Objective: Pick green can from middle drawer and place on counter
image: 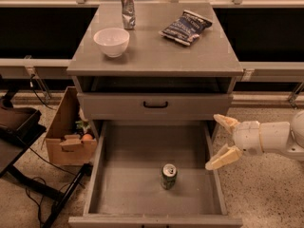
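Observation:
The green can (168, 175) stands upright on the floor of the open middle drawer (128, 194), a little right of centre. My gripper (220, 141) comes in from the right on a white arm and hangs over the drawer's right wall, open and empty, with pale fingers (223, 157) spread apart. It is to the right of the can and above it, not touching. The grey counter (156, 51) tops the cabinet above.
On the counter stand a white bowl (111, 41), a crinkled silver can (127, 10) and a dark chip bag (186, 27). A closed drawer front with a black handle (155, 104) sits above the open drawer. A cardboard box (70, 137) stands at the left.

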Tool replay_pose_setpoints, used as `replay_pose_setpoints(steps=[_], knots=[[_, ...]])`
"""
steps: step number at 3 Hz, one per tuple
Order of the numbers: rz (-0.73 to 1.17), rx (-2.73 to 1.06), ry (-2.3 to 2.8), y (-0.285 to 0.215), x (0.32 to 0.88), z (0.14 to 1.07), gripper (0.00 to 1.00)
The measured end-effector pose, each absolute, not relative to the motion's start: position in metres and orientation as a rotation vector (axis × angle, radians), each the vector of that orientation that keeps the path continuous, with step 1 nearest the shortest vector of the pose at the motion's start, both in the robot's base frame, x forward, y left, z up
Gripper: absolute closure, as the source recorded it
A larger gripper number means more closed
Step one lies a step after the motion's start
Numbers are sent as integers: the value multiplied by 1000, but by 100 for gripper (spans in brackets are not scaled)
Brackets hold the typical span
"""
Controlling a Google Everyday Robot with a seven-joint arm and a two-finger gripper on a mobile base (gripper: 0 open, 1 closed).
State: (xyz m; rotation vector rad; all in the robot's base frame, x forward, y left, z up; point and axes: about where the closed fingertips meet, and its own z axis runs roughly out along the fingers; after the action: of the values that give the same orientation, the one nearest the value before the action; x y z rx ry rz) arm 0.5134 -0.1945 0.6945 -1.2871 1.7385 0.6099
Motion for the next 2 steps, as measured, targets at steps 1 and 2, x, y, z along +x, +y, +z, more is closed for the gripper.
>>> replay_pose_setpoints(steps=[1, 2], knots=[[649, -1212, 1740, -185, 498, 639, 0], [648, -1110, 1681, -187, 490, 579, 0]])
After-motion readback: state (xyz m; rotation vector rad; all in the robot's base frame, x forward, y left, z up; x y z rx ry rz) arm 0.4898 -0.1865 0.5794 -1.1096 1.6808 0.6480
